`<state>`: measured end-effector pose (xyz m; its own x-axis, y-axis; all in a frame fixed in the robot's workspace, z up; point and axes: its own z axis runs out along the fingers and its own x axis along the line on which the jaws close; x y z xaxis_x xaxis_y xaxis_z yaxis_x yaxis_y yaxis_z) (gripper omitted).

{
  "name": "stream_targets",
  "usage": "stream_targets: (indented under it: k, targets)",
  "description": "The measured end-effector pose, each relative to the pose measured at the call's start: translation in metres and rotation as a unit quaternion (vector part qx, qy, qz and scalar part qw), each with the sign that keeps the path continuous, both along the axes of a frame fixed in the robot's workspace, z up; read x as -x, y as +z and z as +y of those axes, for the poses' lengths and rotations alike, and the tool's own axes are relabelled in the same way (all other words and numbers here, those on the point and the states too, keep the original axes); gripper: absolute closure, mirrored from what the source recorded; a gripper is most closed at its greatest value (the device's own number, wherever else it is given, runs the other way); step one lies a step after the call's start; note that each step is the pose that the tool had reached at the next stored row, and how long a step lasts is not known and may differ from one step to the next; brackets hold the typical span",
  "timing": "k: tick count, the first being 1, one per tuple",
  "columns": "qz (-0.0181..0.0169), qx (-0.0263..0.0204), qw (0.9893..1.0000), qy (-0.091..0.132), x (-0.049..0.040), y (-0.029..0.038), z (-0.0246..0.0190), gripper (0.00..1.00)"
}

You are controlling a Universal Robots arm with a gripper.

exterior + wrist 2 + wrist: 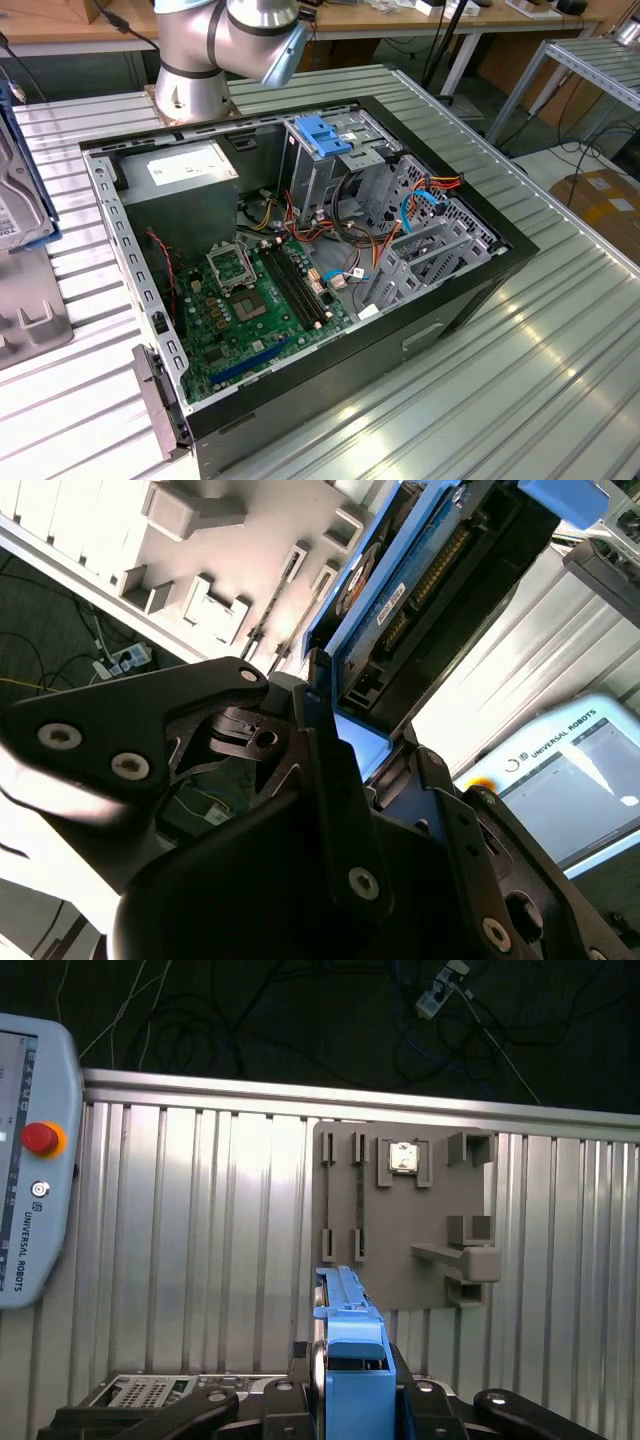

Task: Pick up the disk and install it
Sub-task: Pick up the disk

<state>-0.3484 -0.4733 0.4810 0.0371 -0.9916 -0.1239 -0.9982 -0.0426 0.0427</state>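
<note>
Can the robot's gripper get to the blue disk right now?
Yes, it seems so: in the first wrist view the gripper looks closed around the disk, with nothing between them.

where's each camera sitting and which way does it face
Exterior view: off the arm, raised, looking down into the open computer case on the ribbed table; the arm's base joints show at the far side.
First wrist view: on the wrist, looking past the hand and the disk it grips, down at a grey fixture plate and teach pendant.
Second wrist view: on the wrist, close behind the hand's linkage, looking along the disk.
Shared: both wrist views show hand, disk, plate and pendant.
</note>
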Motion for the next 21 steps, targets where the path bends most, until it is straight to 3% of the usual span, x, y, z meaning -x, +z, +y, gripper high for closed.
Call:
stream_targets:
  k: [21]
  targets:
    - [0.0000,0.0000,1.0000,0.000,-0.0201,-0.0002,-0.0023,0.63]
